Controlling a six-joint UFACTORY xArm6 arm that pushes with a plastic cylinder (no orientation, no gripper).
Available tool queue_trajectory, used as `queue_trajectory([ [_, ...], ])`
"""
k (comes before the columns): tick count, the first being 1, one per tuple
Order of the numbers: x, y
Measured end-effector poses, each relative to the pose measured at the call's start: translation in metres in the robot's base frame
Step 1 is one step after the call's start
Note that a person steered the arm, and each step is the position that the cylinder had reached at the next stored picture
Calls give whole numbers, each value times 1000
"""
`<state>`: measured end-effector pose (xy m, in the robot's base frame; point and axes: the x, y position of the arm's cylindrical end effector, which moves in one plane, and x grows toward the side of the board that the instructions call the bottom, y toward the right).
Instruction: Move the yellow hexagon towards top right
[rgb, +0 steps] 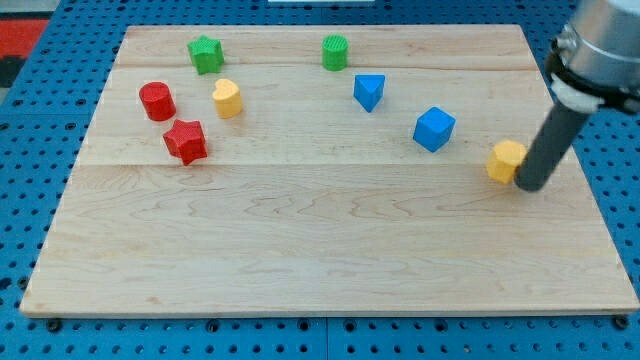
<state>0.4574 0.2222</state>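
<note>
The yellow hexagon lies on the wooden board near the view's right edge, about mid-height. My tip rests right beside it, on its right and slightly lower side, touching or nearly touching it. The dark rod rises from the tip toward the view's top right corner.
A blue cube and a blue triangular block lie left of the hexagon. A green cylinder, a green star, a yellow heart, a red cylinder and a red star lie further left.
</note>
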Motion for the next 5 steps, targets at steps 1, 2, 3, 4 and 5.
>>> queue_trajectory([
  [1,-58,-12],
  [2,-70,-15],
  [3,-71,-53],
  [4,-65,-59],
  [5,-94,-81],
])
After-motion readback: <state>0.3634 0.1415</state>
